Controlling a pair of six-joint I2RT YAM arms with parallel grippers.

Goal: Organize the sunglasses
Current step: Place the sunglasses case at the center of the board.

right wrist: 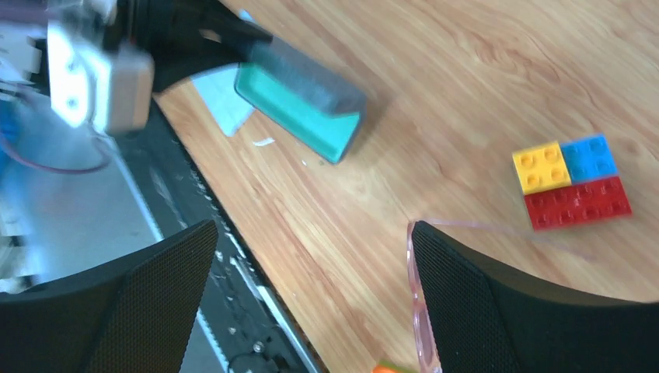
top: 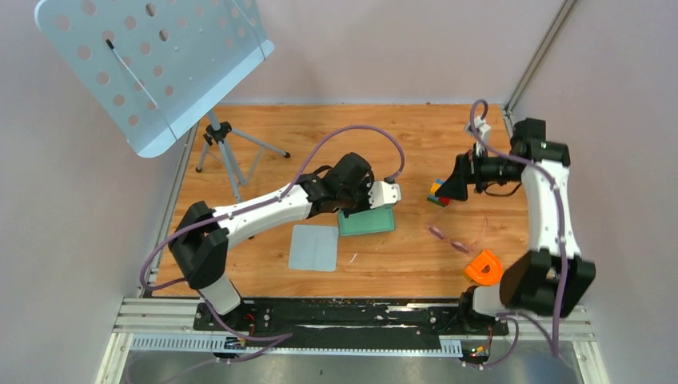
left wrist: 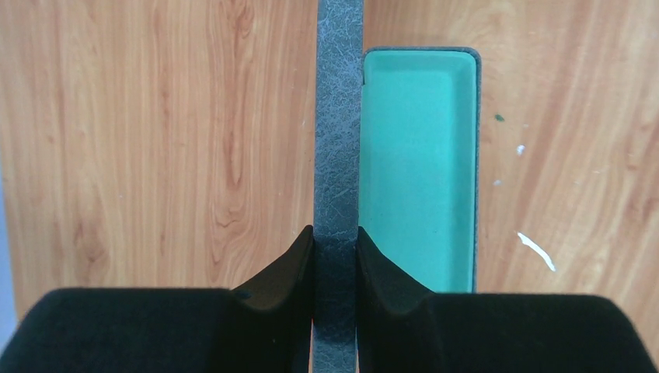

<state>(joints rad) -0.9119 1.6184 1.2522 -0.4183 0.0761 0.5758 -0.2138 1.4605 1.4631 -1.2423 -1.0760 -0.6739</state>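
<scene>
The sunglasses [top: 454,238], thin with a translucent purple-pink frame, lie open on the wooden table right of centre. In the right wrist view part of their frame [right wrist: 416,311] shows beside my right finger. My right gripper [top: 457,182] is open and empty, above the table behind the sunglasses, in the right wrist view [right wrist: 311,299] too. The grey case [top: 366,222] lies open with its teal inside [left wrist: 420,171] up. My left gripper [left wrist: 336,242] is shut on the case's grey lid [left wrist: 339,116], which stands on edge.
A pale grey-blue cloth [top: 314,247] lies left of the case near the front edge. Coloured toy bricks [top: 437,193] sit under my right gripper. An orange object [top: 484,268] lies by the right arm's base. A tripod with a perforated stand [top: 152,56] stands at the back left.
</scene>
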